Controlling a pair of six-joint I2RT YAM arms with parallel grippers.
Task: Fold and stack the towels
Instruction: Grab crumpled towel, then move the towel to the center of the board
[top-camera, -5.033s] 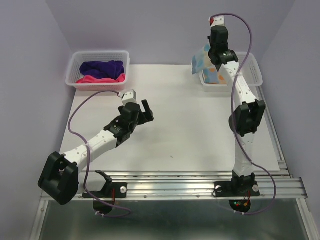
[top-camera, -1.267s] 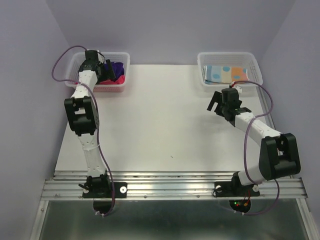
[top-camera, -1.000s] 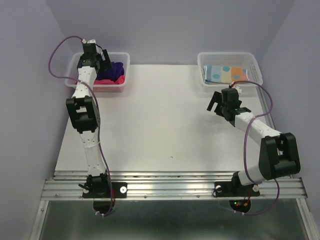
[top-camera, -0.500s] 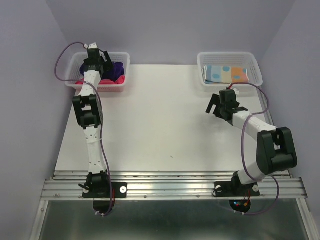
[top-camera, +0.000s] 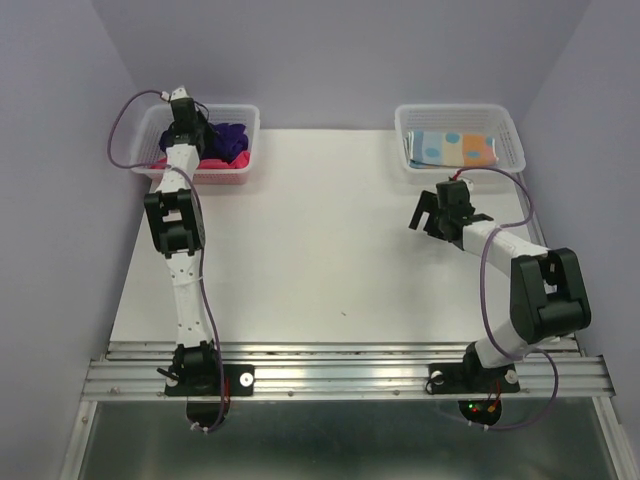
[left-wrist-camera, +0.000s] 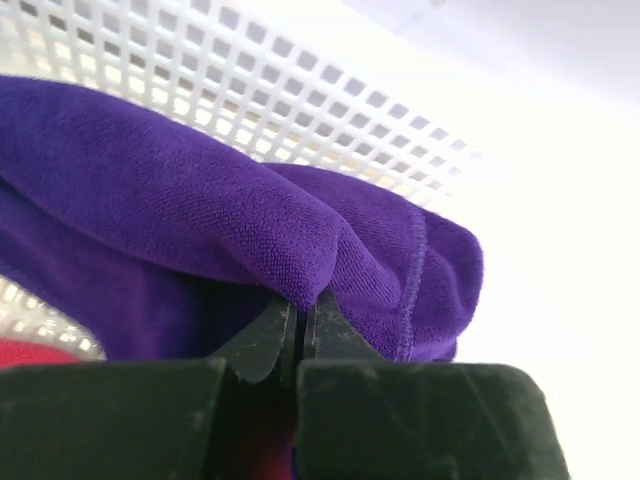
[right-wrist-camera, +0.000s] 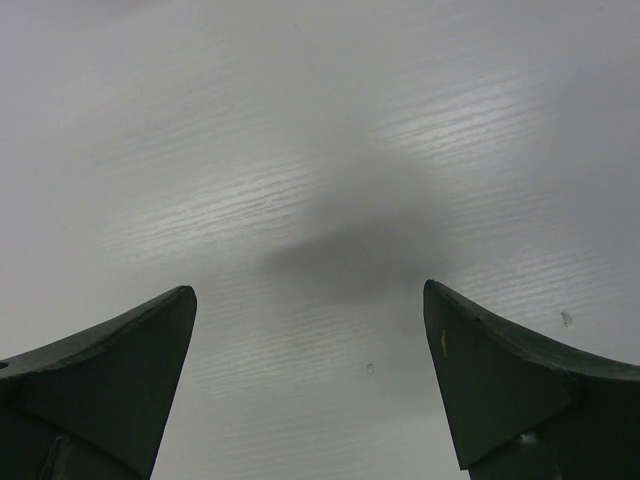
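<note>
Care seemed called for on the lift, straight up and slow, since my left hand (left-wrist-camera: 298, 318) pinched only a thin fold of the purple towel (left-wrist-camera: 200, 210) inside the white mesh basket (left-wrist-camera: 300, 90). That towel lay bunched and plush, its stitched hem curled near the basket wall. My right hand (right-wrist-camera: 308, 288) hung spread, well away from that basket.

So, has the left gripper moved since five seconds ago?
Yes. The left gripper went from over the table into the left basket, now shut on the purple towel.

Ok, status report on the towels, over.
Left gripper shut on purple towel in left basket. Right gripper open, empty, over table. Spotted towel in right basket. Nothing blocking.
</note>
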